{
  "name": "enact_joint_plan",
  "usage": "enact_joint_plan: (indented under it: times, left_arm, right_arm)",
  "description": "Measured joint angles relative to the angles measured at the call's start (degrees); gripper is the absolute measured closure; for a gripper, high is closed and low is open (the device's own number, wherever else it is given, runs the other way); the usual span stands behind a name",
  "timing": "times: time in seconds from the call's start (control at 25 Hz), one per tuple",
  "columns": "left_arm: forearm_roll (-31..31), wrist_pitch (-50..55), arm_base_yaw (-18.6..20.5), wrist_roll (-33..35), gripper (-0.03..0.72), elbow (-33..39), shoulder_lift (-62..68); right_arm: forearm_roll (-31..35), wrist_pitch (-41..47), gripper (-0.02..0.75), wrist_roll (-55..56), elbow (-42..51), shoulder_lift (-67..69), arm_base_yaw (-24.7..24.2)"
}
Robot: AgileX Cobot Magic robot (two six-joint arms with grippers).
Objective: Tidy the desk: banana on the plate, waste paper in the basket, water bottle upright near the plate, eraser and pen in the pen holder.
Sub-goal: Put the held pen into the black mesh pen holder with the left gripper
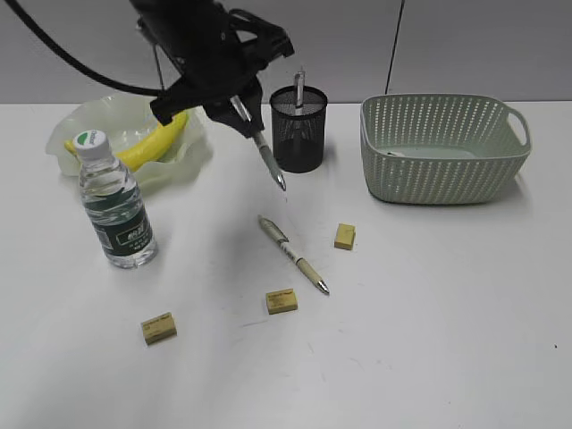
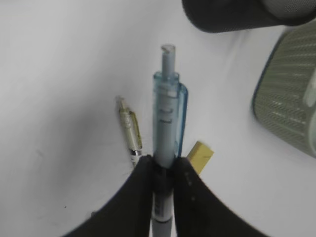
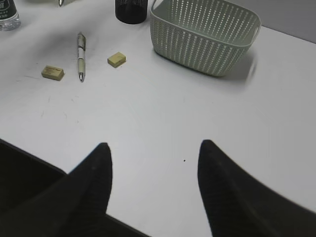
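My left gripper (image 1: 234, 107) is shut on a clear blue pen (image 1: 264, 154) and holds it slanted in the air, tip down, just left of the black mesh pen holder (image 1: 298, 130). In the left wrist view the fingers (image 2: 185, 173) pinch the pen (image 2: 167, 113) at mid-barrel. A second pen (image 1: 292, 253) lies on the desk (image 1: 429, 313), and another stands in the holder. Three yellow erasers (image 1: 345, 236) (image 1: 281, 301) (image 1: 159, 328) lie loose. The banana (image 1: 161, 141) rests on the plate (image 1: 98, 116), with the water bottle (image 1: 112, 201) upright beside it. My right gripper (image 3: 153, 153) is open over bare desk.
The green basket (image 1: 444, 147) stands at the back right, next to the pen holder. A whitish scrap, apparently the waste paper (image 2: 309, 93), shows inside the basket (image 2: 291, 108). The right arm does not appear in the exterior view.
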Motion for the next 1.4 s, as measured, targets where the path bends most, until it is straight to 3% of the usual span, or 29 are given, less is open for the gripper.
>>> enact_joint_plan:
  times: [0.4,0.84,1.4]
  left_arm:
    - [6.9,-20.3,0.0,13.4,0.610,0.0,-3.5]
    - [26.2,-48.4,0.0,15.5,0.610,0.0,0.0]
    - [28.6,-50.1,0.0,15.6,0.610,0.0,10.6]
  right_arm:
    - [0.0,0.0,0.293,-0.1,0.0,0.0,0.0]
    - [0.0,0.0,0.293,0.0,0.0,0.0,0.0]
    - [0.0,0.0,0.293,0.0,0.0,0.0,0.0]
